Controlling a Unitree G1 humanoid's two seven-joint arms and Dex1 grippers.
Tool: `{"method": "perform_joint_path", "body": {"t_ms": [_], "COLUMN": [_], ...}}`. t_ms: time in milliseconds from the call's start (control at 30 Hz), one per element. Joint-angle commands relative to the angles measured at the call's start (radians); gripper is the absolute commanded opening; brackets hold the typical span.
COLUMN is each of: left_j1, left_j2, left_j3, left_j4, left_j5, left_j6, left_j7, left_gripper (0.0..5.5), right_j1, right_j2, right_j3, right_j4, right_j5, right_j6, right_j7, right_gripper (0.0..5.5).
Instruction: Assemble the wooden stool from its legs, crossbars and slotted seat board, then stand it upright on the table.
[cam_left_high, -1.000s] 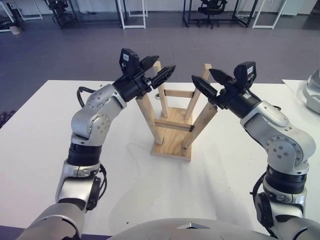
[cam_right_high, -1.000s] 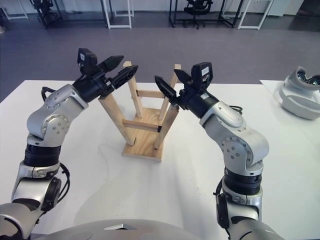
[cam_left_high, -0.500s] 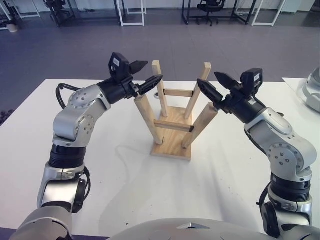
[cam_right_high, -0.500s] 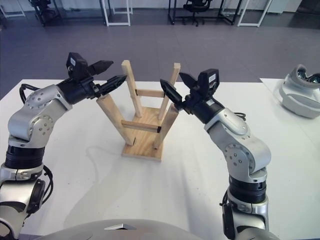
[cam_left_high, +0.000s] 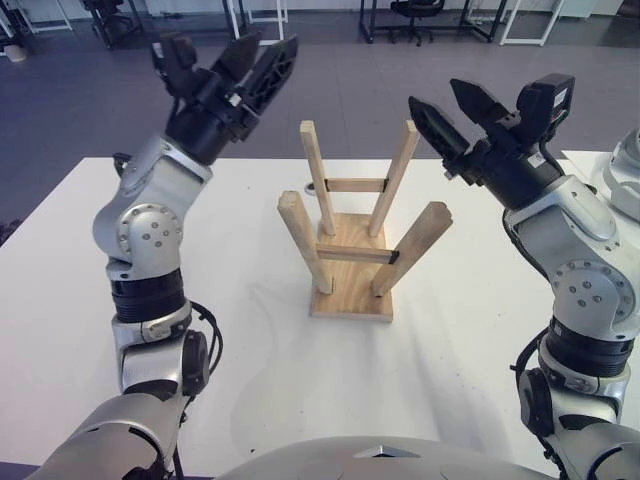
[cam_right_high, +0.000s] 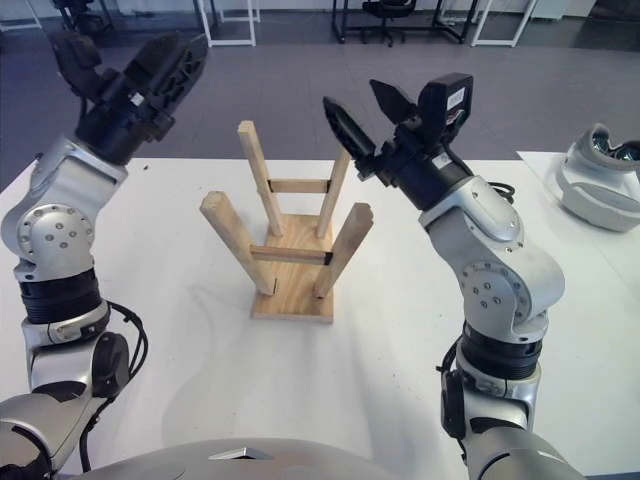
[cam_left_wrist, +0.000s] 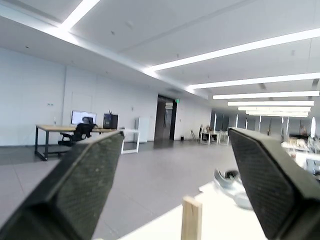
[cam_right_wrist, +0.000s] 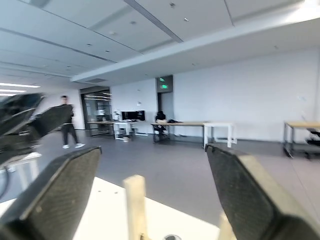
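Near the middle of the tabletop (cam_left_high: 80, 300): wooden stool (cam_left_high: 352, 240), upside down, seat board (cam_left_high: 350, 295) flat on the surface, legs and crossbars pointing up. High over its left side, apart from the legs: left gripper (cam_left_high: 276, 42), fingers spread. High over its right side: right gripper (cam_left_high: 433, 93), likewise spread.

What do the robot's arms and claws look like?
The left arm and right arm are shiny silver, with round joints ringed by little screws and black cables looping near the elbows. The left gripper and right gripper are black, each with two pointy fingers and rough pads.
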Motion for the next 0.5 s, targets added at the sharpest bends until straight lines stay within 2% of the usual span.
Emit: {"method": "perform_joint_path", "body": {"t_ms": [33, 100, 167, 367, 500], "left_j1": [0.064, 0.092, 0.11, 0.166, 0.194], "left_j2": [0.045, 0.05, 0.044, 0.021, 0.008], "left_j3": [0.024, 0.026, 0.023, -0.007, -0.043], "left_j4": [-0.027, -0.045, -0.065, -0.107, -0.13], "left_j5": [0.009, 0.012, 0.012, 0.032, 0.047], "left_j6": [0.019, 0.023, 0.022, 0.012, 0.008], "left_j7": [0.014, 0.026, 0.042, 0.08, 0.086], "left_gripper": [3.85, 3.85, 3.85, 3.85, 3.85], "right_j1": [0.048, 0.086, 0.137, 0.249, 0.212], "right_j2": [-0.076, -0.144, -0.196, -0.276, -0.345], "right_j3": [0.139, 0.247, 0.283, 0.269, 0.24], "right_j4": [-0.13, -0.145, -0.127, -0.014, 0.125], "right_j5": [-0.073, -0.214, -0.322, -0.496, -0.632], "right_j6": [0.051, 0.06, 0.032, -0.126, -0.318], "right_j7": [0.013, -0.009, -0.007, 0.068, 0.147], "right_gripper": [3.89, 3.89, 3.89, 3.89, 3.89]}}
